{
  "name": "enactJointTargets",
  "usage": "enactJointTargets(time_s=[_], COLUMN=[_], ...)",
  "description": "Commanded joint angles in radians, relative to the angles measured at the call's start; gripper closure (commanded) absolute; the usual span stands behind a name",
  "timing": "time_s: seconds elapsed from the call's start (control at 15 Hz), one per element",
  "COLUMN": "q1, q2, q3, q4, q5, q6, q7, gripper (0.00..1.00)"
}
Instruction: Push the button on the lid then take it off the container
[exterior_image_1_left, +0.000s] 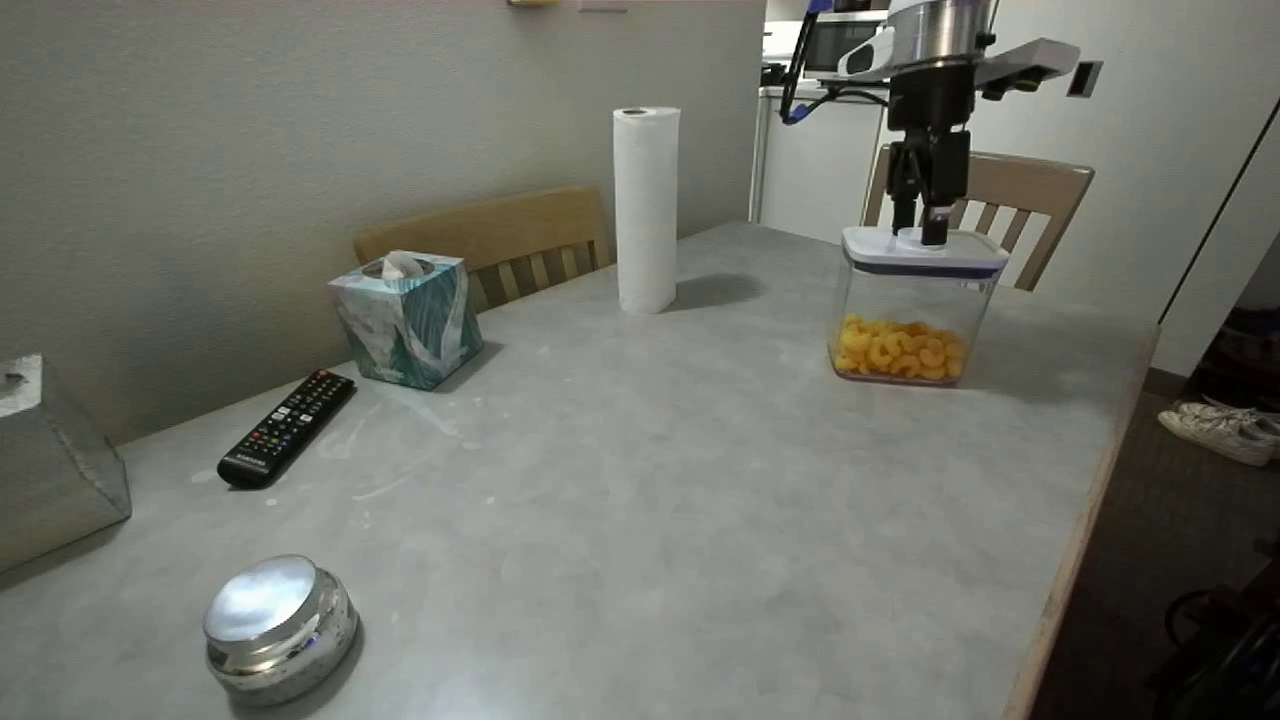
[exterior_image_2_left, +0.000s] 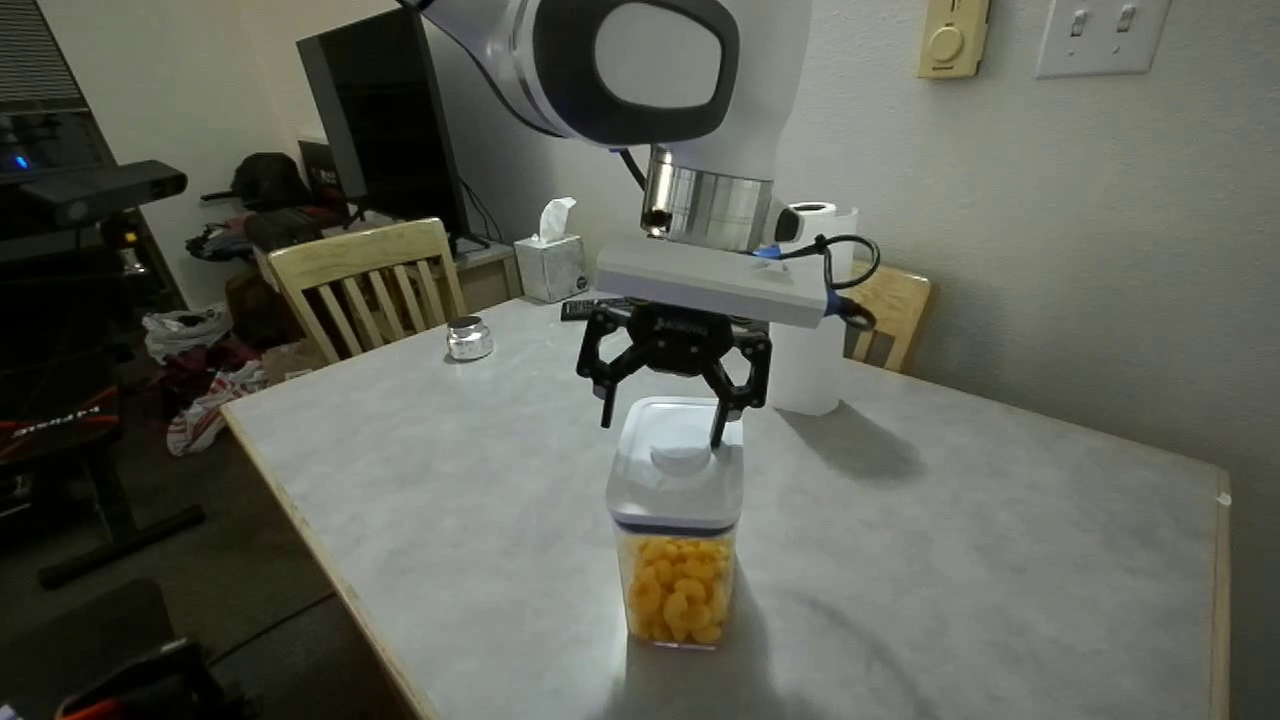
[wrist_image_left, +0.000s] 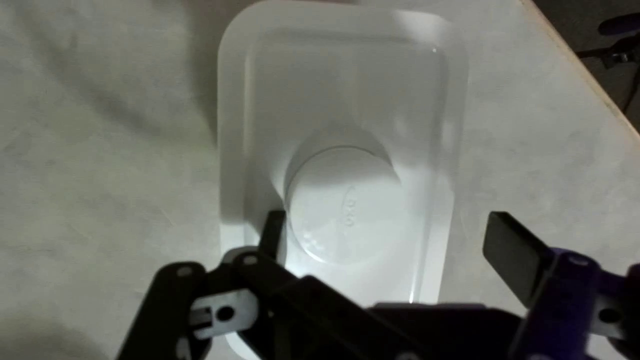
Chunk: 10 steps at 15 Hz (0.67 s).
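The Robotiq gripper (exterior_image_2_left: 661, 434), spread wide and holding nothing, straddles the raised button (wrist_image_left: 347, 202), probably for lifting the lid (wrist_image_left: 350, 85) by it.

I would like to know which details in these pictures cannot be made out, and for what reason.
Wrist view: lower end of the lid, covered by the hand.
In an exterior view: part of the button, behind the hand.
In an exterior view: key labels on the remote, too small to read.
In an exterior view: grey box, cut off by the left edge.
In an exterior view: paper towel roll, partly behind the arm.
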Motion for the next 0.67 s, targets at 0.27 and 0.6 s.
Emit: enactJointTargets(time_s=[0.27,0.6], q1=[-0.006,0.0], q2=[0.016,0.005], q3=[-0.001,-0.006], q4=[-0.01,-0.022], q5=[-0.038,-0.068], q6=[-0.01,0.009], q7=[0.051,0.104], gripper=[0.31,0.67])
